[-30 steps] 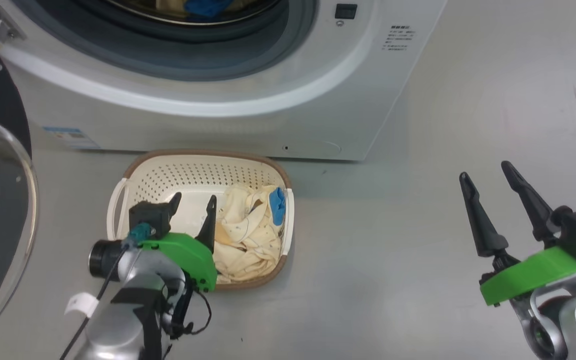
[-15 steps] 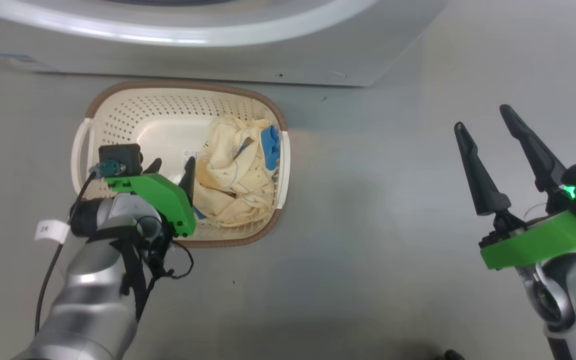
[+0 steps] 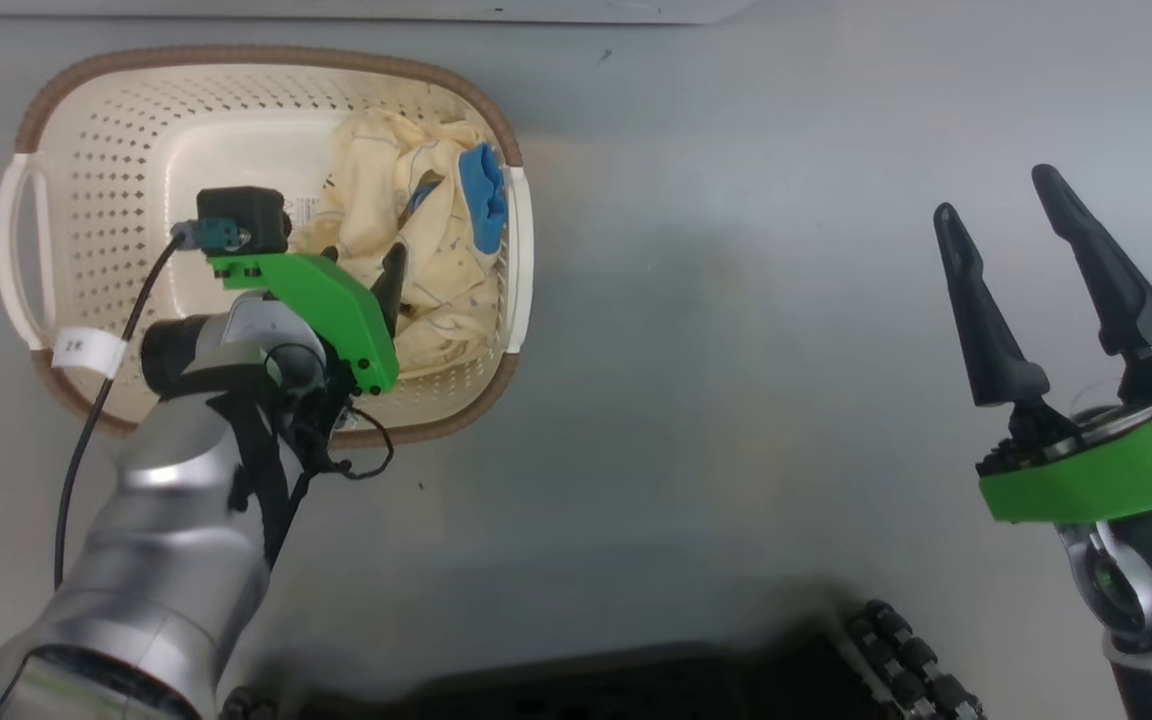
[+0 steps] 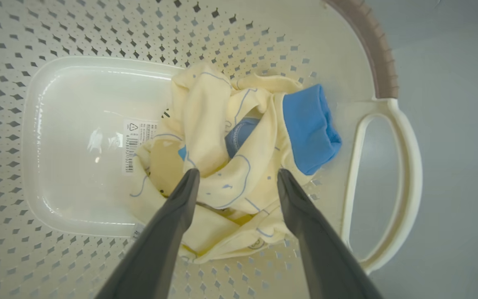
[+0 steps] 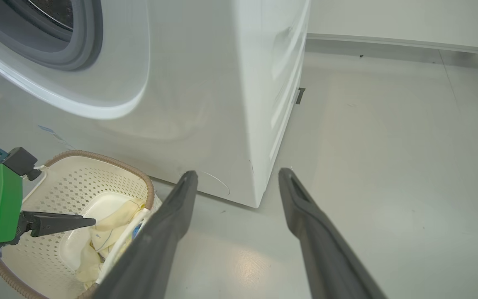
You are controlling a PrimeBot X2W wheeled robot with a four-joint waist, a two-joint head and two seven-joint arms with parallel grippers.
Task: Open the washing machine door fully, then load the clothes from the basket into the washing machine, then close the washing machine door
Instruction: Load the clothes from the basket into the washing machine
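Door step is being judged done: the washing machine (image 5: 206,83) opening w/ grey seal (image 5: 79,45) is being shown uncovered in the right wrist view. Loading is being judged underway, not finished. The clothes (image 4: 210,124) are being held by the basket (image 3: 236,55), heaped at its right end by a handle (image 4: 388,182). The bottom's left part w/ label (image 4: 133,145) is being shown bare.

The left gripper (image 4: 237,176) is being held down inside the basket w/ fingers (image 4: 168,232) apart, astride the heap. Nothing is being clamped; contact w/ the cloth can't be told. The right gripper (image 3: 996,197) is being held wide apart and empty over bare floor (image 3: 736,350), well right of the basket.

Being judged as left to do: grab, carry to the machine, repeat if needed, shut door.

Being counted: 1 basket w/ 2 white handles; 1 heap of clothes, no. of garments can't be told; 1 blue cuff (image 4: 309,128) plain, plus a 2nd blue patch in the folds; 1 washing machine; 2 grippers.
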